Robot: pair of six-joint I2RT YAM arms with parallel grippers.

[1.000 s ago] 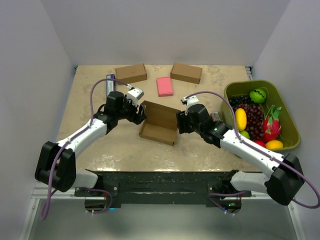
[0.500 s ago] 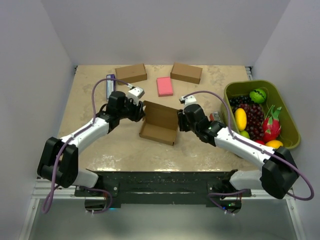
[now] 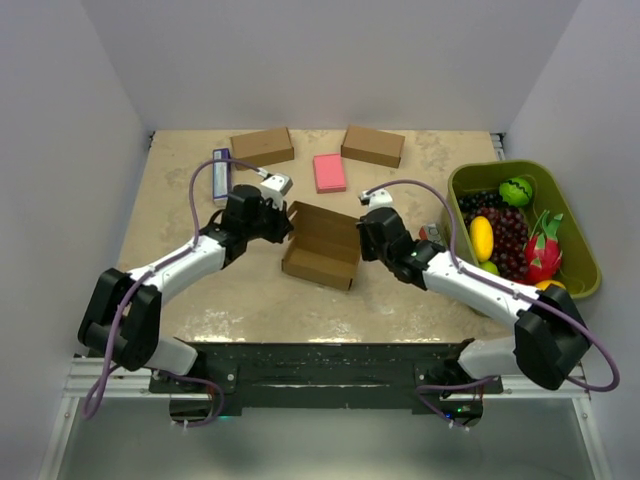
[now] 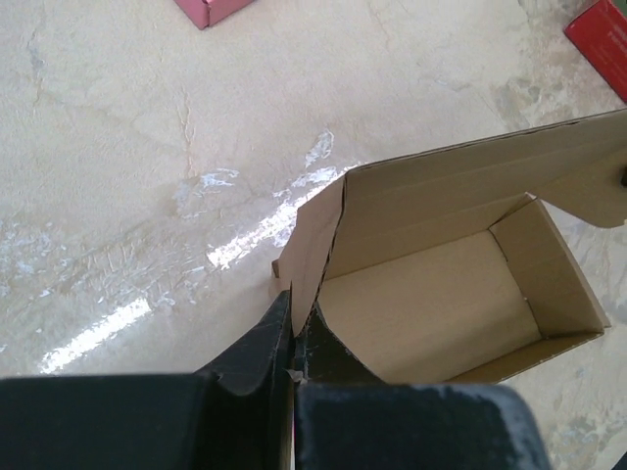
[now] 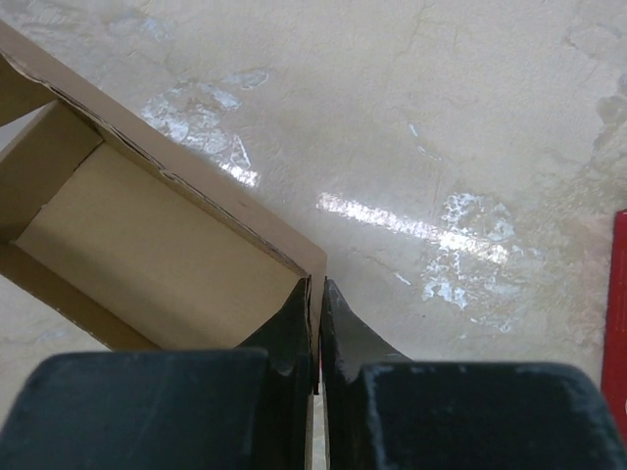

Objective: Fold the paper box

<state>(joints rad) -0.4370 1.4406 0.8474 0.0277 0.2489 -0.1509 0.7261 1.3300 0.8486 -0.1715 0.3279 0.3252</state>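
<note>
The paper box (image 3: 322,245) is brown cardboard, half formed, standing open mid-table with its lid flap up at the back. My left gripper (image 3: 283,231) is shut on the raised lid's left side flap; in the left wrist view the flap (image 4: 312,250) runs down between the black fingers (image 4: 257,348), with the box's open inside (image 4: 431,308) to the right. My right gripper (image 3: 361,240) is shut on the lid's right side flap; the right wrist view shows the flap's edge (image 5: 315,279) pinched between its fingers (image 5: 294,328), with the box's inside (image 5: 147,245) to the left.
Two closed brown boxes (image 3: 262,146) (image 3: 373,146) and a pink pad (image 3: 329,172) lie along the back. A green basket (image 3: 575,230) of fruit stands at the right. A small blue-and-white item (image 3: 220,172) lies back left. White walls enclose the table.
Both grippers have closed on the raised lid's two side flaps. The box has shifted slightly.
</note>
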